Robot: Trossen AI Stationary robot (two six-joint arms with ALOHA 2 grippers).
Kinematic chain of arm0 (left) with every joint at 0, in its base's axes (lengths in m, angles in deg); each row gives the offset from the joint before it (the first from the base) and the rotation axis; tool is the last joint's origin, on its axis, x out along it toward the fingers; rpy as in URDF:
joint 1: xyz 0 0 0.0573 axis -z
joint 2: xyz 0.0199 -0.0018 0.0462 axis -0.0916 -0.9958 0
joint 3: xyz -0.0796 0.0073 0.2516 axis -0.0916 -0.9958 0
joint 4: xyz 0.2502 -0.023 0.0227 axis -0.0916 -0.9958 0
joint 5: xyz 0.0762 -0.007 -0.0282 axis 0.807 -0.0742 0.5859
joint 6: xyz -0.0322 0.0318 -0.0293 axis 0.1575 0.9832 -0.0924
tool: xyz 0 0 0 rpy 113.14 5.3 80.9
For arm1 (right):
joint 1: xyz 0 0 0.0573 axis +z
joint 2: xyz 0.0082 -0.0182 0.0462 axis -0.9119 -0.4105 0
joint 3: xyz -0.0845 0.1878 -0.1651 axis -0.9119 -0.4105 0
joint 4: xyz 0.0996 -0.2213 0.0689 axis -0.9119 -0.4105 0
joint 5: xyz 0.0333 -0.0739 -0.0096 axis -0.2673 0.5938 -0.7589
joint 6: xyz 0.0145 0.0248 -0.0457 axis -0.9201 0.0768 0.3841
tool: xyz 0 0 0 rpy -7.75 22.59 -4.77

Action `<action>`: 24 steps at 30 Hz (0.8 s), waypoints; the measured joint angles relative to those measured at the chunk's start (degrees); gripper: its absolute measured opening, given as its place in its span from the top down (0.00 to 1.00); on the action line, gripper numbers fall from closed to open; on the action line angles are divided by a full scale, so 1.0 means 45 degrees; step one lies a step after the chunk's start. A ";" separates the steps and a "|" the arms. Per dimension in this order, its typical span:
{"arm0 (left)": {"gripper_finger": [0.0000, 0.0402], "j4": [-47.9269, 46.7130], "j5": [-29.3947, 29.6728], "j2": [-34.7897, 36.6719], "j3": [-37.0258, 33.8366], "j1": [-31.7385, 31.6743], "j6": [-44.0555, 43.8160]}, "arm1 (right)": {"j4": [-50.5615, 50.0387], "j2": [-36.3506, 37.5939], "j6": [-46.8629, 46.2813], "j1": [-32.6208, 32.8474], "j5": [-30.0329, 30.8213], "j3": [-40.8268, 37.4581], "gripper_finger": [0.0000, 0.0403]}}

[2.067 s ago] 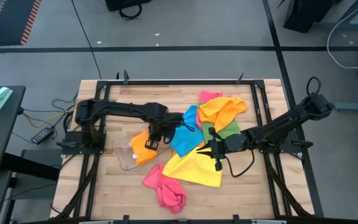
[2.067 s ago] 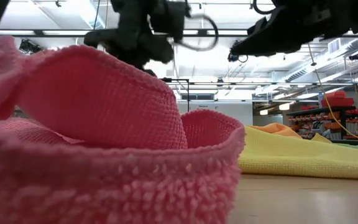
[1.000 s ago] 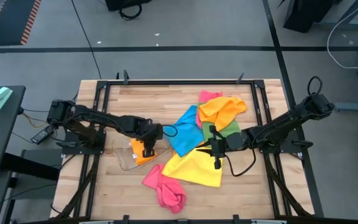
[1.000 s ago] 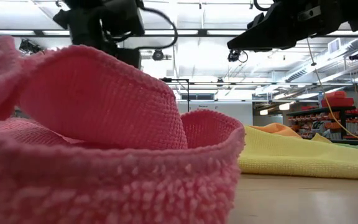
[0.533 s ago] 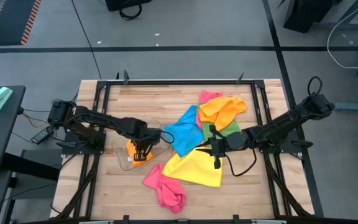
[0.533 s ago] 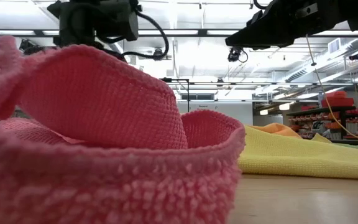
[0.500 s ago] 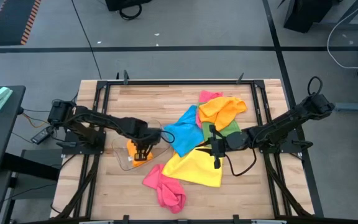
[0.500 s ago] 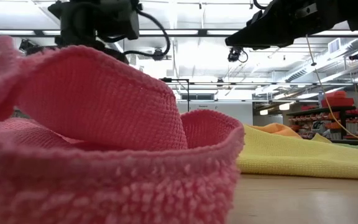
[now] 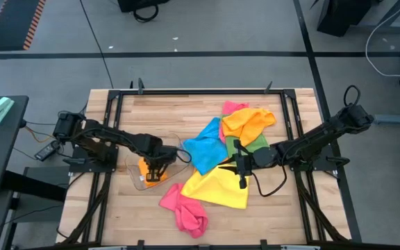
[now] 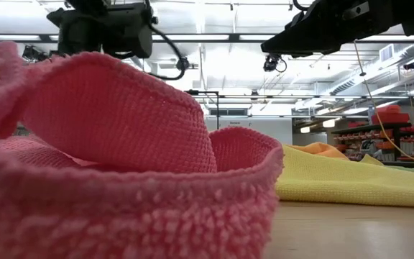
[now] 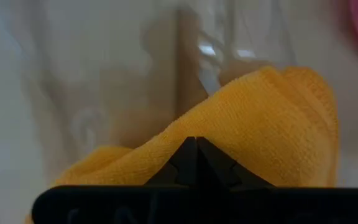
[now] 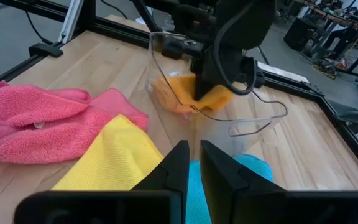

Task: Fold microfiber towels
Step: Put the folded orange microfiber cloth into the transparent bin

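Pink towel [image 10: 121,165] crumpled at near bench edge, filling low view; yellow towel [image 9: 217,187] spread just behind it, untouched. Further in, left end effector [image 9: 153,169] down inside clear tray [image 9: 136,182], fingers pressed together on folded orange towel [image 11: 241,137], shut fingers visible in left wrist view. Moved since two seconds ago: orange bundle already in tray, left arm then above tray's right side beside blue towel [image 9: 201,147], now pulled back and lowered into tray. Probably means one towel folded and deposited; release looks already done. Right end effector [image 9: 242,171] parked over yellow towel, fingers close together with a thin gap, holding nothing, unchanged across the frames. Farthest back on the bench [image 9: 158,111]: blue, green [image 9: 255,146], second orange [image 9: 250,123] and second pink [image 9: 232,107] towels heaped, all unfolded. Most of task remaining.
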 joint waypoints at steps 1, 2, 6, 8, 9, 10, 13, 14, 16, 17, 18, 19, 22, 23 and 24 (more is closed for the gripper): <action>0.98 -0.0263 -0.0421 0.0000 0.0016 -0.0026 -0.0004 | 0.0001 0.0000 0.0000 0.0000 0.0000 0.0000 0.89; 0.98 -0.0418 -0.0727 0.0000 0.0020 -0.0034 -0.0004 | -0.0002 0.0000 0.0000 0.0000 0.0000 0.0000 0.89; 0.94 0.0014 -0.0832 0.0000 0.0020 -0.0039 0.0089 | 0.0075 0.0000 0.0087 -0.0005 0.0000 0.0000 0.89; 0.93 0.0472 -0.0829 0.0006 0.0040 -0.0045 0.0198 | 0.0134 0.0000 0.0087 -0.0005 0.0000 0.0000 0.89; 0.93 0.0516 -0.0817 0.0012 0.0120 -0.0045 0.0353 | 0.0179 0.0000 0.0087 -0.0005 0.0000 0.0000 0.89; 0.93 0.0494 -0.0748 0.0015 0.0267 -0.0045 0.0434 | 0.0195 0.0000 0.0087 -0.0005 0.0000 0.0000 0.89; 0.95 0.0551 -0.0217 0.0039 0.0711 -0.0035 0.0497 | 0.0186 0.0000 0.0071 -0.0005 -0.0001 0.0000 0.89; 0.96 0.0520 -0.0072 0.0043 0.0752 -0.0035 0.0441 | 0.0189 0.0000 0.0038 -0.0005 -0.0006 0.0000 0.89; 0.97 0.0255 0.0014 0.0039 0.0707 0.0010 0.0596 | 0.0185 0.0000 0.0034 -0.0005 -0.0049 0.0000 0.89; 0.98 0.0093 0.0042 0.0024 0.0629 0.0031 0.0787 | 0.0185 0.0000 0.0034 -0.0001 -0.0049 0.0000 0.89; 0.98 0.0020 0.0042 -0.0005 0.0486 0.0059 0.0959 | 0.0182 0.0000 0.0026 0.0000 -0.0049 0.0000 0.89; 0.98 -0.0081 0.0034 -0.0057 0.0308 0.0064 0.1060 | 0.0180 0.0000 0.0024 0.0000 -0.0066 0.0000 0.89; 0.96 -0.0326 0.0018 -0.0078 -0.0088 0.0072 0.1101 | 0.0182 0.0000 0.0036 0.0004 -0.0194 0.0000 0.89; 0.95 -0.0308 0.0038 -0.0083 -0.0106 0.0052 0.1106 | 0.0180 0.0000 0.0034 0.0005 -0.0196 0.0000 0.89; 0.94 -0.0306 0.0101 -0.0083 -0.0094 0.0024 0.1106 | 0.0183 0.0000 0.0036 0.0005 -0.0199 0.0000 0.89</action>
